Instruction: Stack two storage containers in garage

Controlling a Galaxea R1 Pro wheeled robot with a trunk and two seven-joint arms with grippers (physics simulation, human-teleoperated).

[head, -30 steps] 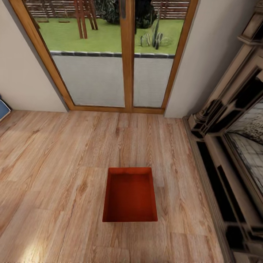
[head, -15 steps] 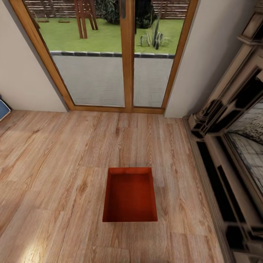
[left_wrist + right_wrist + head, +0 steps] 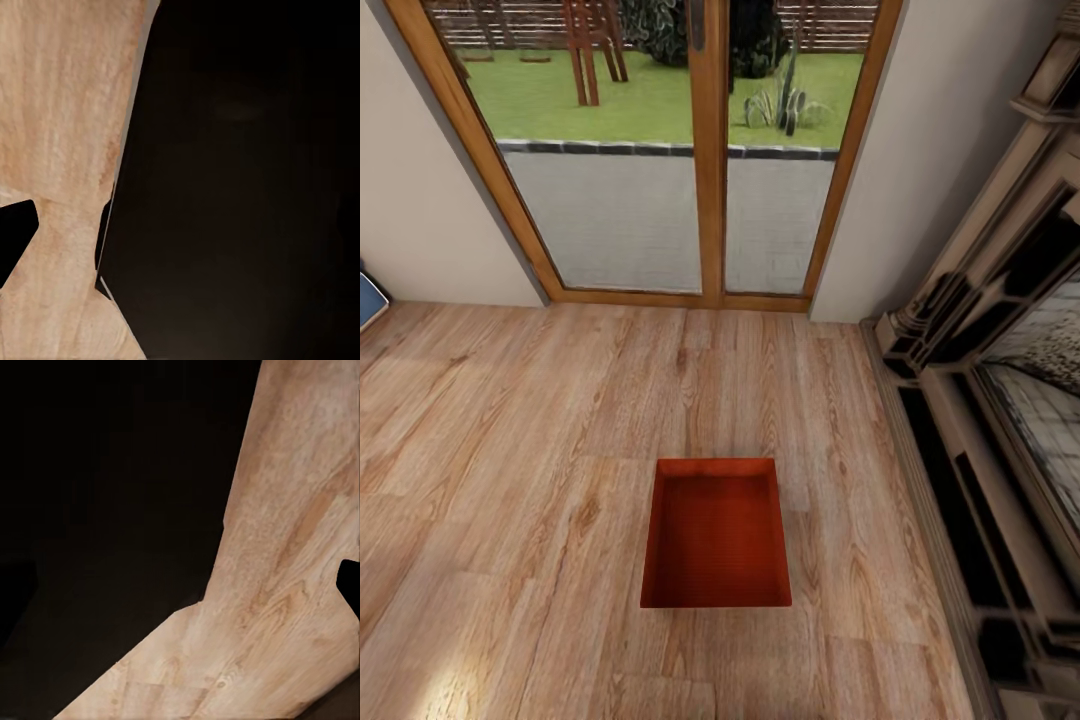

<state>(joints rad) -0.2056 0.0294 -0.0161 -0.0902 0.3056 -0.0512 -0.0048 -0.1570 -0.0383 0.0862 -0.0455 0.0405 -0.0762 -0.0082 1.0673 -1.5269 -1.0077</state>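
One red-orange storage container [image 3: 716, 535] lies on the light wood-plank flooring of the living room [image 3: 540, 420], lidless and empty, its long side pointing toward the glass doors. In the left wrist view a black fingertip [image 3: 15, 236] shows at the frame edge over the planks, beside a dark part of the robot [image 3: 240, 180]. The right wrist view has a black fingertip [image 3: 349, 585] at its edge, also over planks. Nothing lies between the fingers of either gripper. The garage is out of view.
Wood-framed glass doors [image 3: 705, 150] stand straight ahead, with lawn behind them. The dark ornate fireplace mantel [image 3: 1000, 400] runs along the right side, close to the container. A blue object [image 3: 368, 297] peeks in at the left wall.
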